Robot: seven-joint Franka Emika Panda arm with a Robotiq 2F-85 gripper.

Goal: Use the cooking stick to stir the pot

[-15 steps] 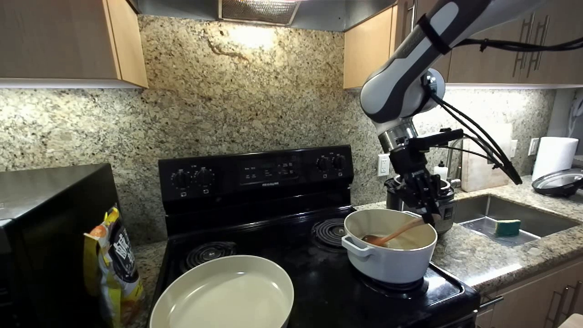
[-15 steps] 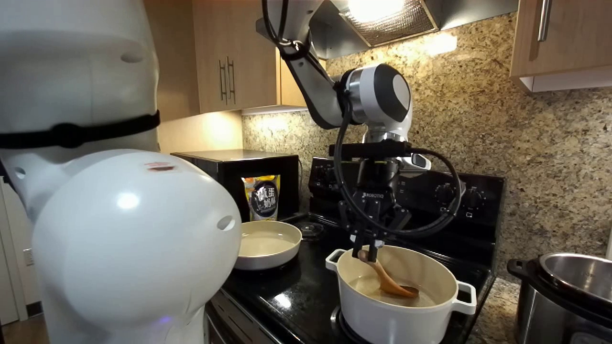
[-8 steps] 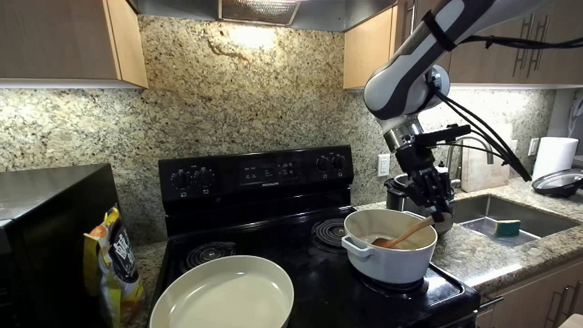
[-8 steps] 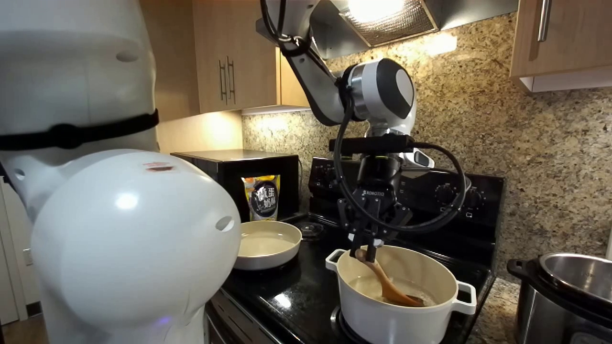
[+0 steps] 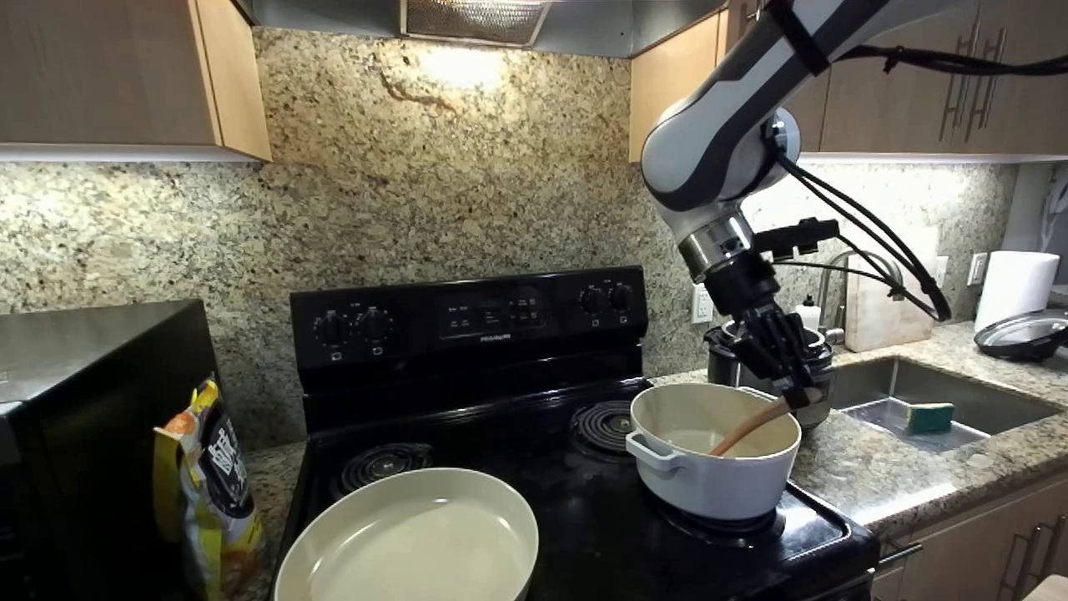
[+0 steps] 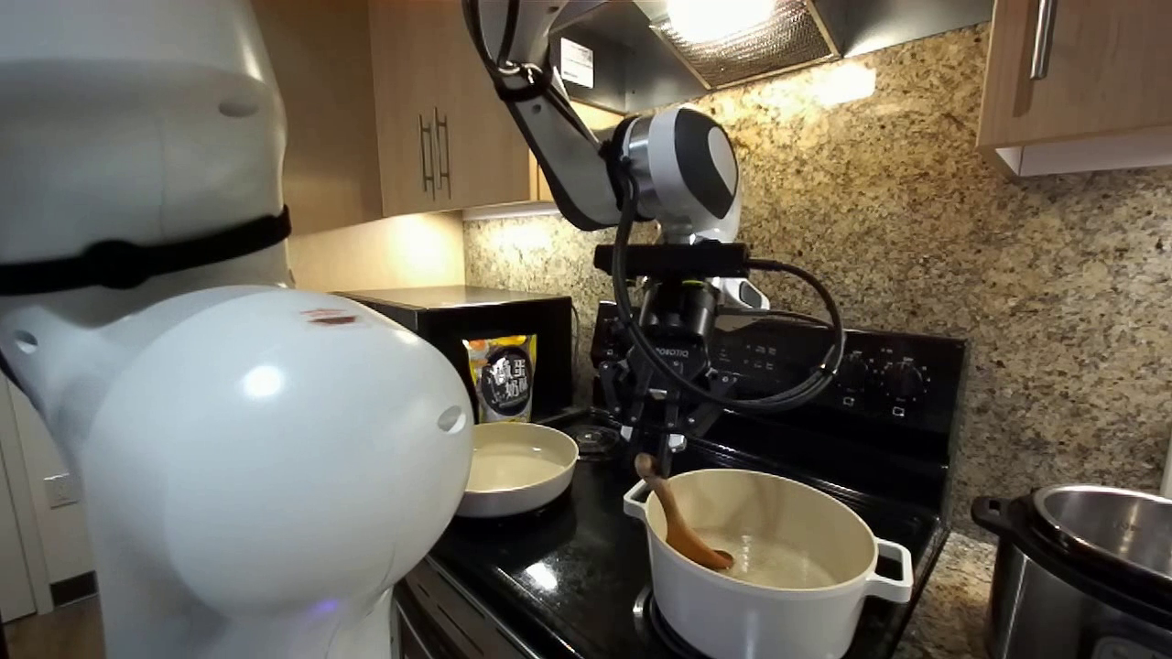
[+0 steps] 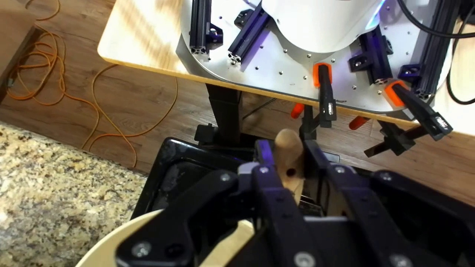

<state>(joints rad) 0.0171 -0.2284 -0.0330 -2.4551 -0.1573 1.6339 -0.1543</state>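
Note:
The white pot [image 5: 717, 488] stands on a stove burner; it also shows in an exterior view [image 6: 760, 618], and its rim shows in the wrist view [image 7: 111, 241]. Its tan inside has glints like clear liquid at the bottom. The wooden cooking stick [image 6: 676, 522] leans in the pot, its broad end down near the wall and its handle above the rim. It also shows in an exterior view [image 5: 751, 426], its lower end hidden by the rim. My gripper [image 6: 652, 455], also in an exterior view [image 5: 801, 399], is shut on the handle top, which shows between the fingers in the wrist view [image 7: 289, 159].
A wide shallow cream dish [image 5: 409, 534] sits on the stove's front. A steel cooker [image 6: 1035, 586] stands on the counter beside the pot. A sink with a sponge [image 5: 929, 417] lies beyond it. A snack bag [image 5: 221, 467] leans by the black microwave.
My gripper and the held stick first shift slightly, then move left and a little up in an exterior view. The stick's broad end has swept across the pot's bottom towards the near-left wall there.

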